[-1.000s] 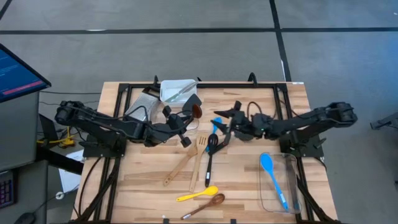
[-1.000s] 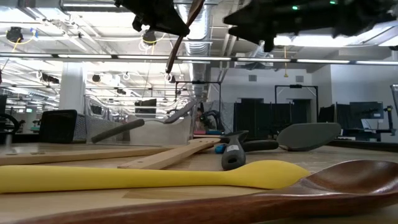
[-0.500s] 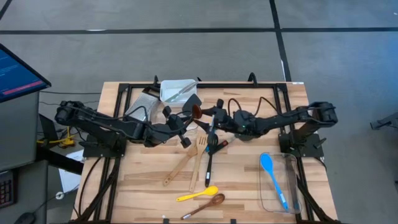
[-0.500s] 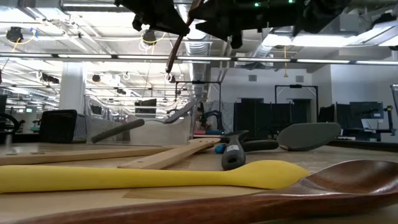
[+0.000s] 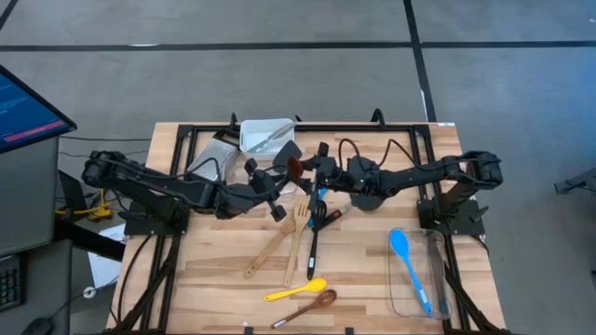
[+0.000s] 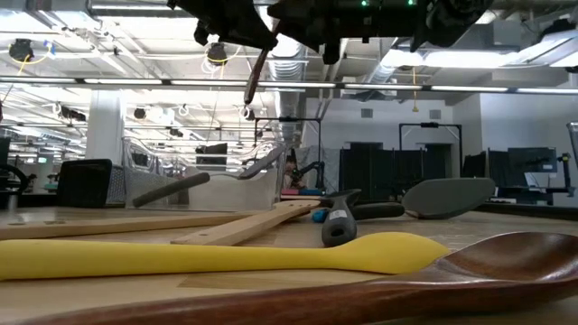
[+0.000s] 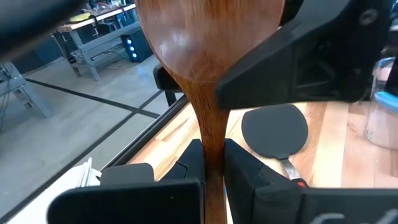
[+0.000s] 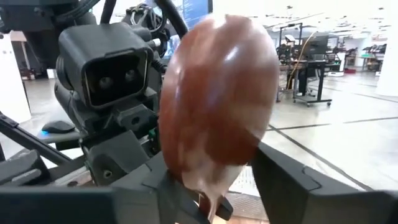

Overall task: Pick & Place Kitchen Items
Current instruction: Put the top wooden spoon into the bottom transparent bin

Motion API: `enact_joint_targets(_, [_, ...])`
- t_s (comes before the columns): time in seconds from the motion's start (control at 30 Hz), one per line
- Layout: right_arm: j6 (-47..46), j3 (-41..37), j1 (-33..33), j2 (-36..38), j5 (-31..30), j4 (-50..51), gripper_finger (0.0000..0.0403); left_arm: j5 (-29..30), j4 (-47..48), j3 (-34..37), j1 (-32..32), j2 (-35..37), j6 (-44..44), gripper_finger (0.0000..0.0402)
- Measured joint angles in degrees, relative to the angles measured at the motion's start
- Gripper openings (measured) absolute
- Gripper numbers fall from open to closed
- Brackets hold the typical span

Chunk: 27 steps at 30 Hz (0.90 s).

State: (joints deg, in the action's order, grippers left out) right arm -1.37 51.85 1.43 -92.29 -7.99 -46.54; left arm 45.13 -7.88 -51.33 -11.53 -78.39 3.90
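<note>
A dark brown wooden spoon (image 5: 292, 166) hangs above the table's middle, with my left gripper (image 5: 277, 180) shut on its handle. Its bowl (image 8: 217, 99) points toward the right arm. Its handle slants down below the gripper in the low view (image 6: 253, 77). My right gripper (image 5: 308, 169) is open, with one finger on either side of the bowl. Lying flat on the table are a wooden slotted turner (image 5: 299, 223), a wooden spoon (image 5: 268, 253), a black spatula (image 5: 314, 234), a yellow spoon (image 5: 295, 290) and another brown spoon (image 5: 307, 306). My left gripper pinches the spoon's handle (image 7: 212, 152) just below the bowl between its two fingers. The fingers come nearly level from the table's left and lie across the handle. The spoon is lifted clear and tilted, bowl up and handle end hanging low. My right gripper has one finger (image 7: 261, 81) close against the spoon's neck; I cannot tell whether it touches.
A clear tub (image 5: 438, 279) at the near right holds a blue spoon (image 5: 408, 265). One more tub with utensils stands at the far left. A blue-handled tool (image 5: 322, 189) lies under the right gripper. A black frame (image 5: 177, 186) runs along the table's edges.
My right gripper has travelled toward the table's left, up to the spoon that my left gripper holds, and its fingers now stand around the bowl. The left gripper and the spoon have kept still.
</note>
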Motion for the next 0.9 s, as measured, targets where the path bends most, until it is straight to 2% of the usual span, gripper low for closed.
enact_joint_targets(0.33, [-0.4,0.1,-0.1,0.0,0.8,0.1,0.0037,-1.0,-0.2,0.0,0.0,0.0,-0.5,0.0010])
enact_joint_targets(0.57, [-0.4,0.1,-0.3,0.0,-0.1,0.2,0.0037,-1.0,-0.2,0.0,0.0,0.0,-0.4,0.0015])
enact_joint_targets(0.9, [-0.1,0.2,-0.2,1.5,-1.0,3.0,0.0037,-0.1,0.1,0.0,0.0,-0.1,0.0,0.0056])
